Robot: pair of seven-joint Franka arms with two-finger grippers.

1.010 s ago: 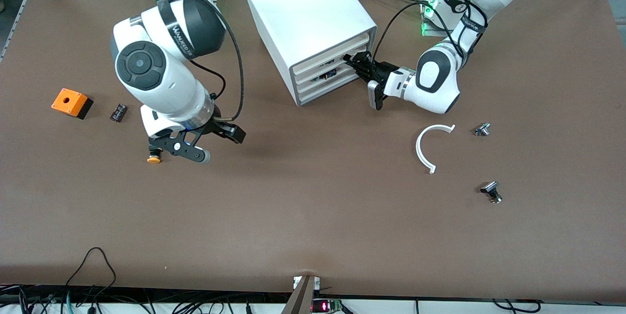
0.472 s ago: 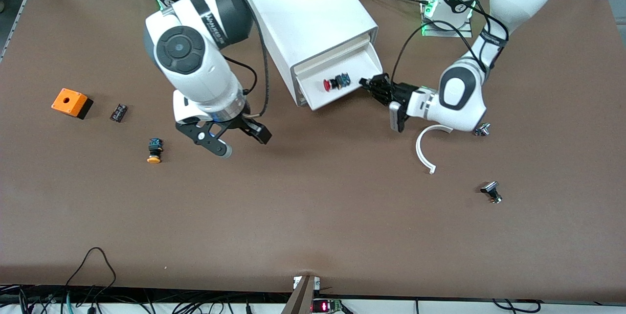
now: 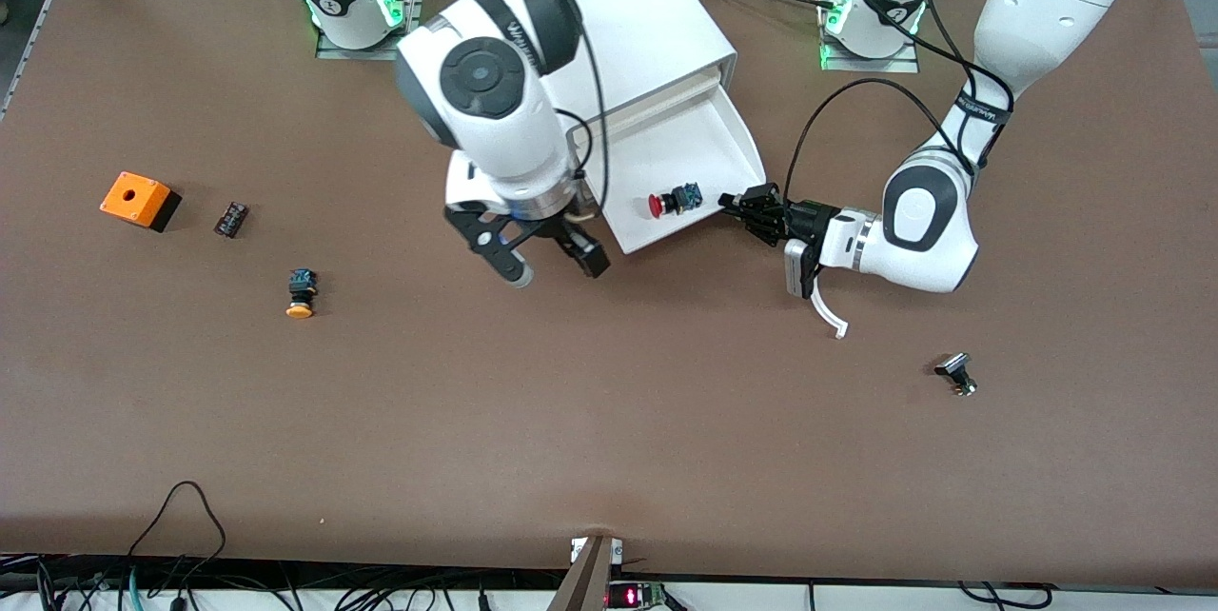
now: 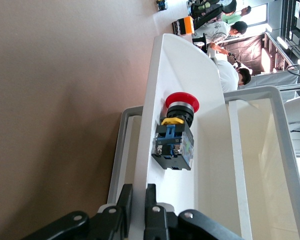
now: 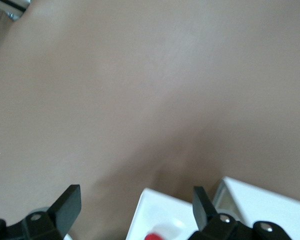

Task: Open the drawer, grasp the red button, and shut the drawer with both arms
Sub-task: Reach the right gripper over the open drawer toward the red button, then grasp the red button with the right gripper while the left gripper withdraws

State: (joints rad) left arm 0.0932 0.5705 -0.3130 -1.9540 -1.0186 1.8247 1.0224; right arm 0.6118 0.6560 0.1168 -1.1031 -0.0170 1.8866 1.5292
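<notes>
From the front you see the drawer pulled out of the cabinet, with the button inside near its front. The right gripper hangs wide open and empty over the table beside the drawer's front corner. It could bump the front wall.

In the left wrist view, the left gripper pinches the drawer's front. The button could roll if it tugs.

The right wrist view shows spread fingers.

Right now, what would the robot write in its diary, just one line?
drawer: open | button: in drawer | left gripper: shut on drawer front | right gripper: open, over table beside drawer
</notes>
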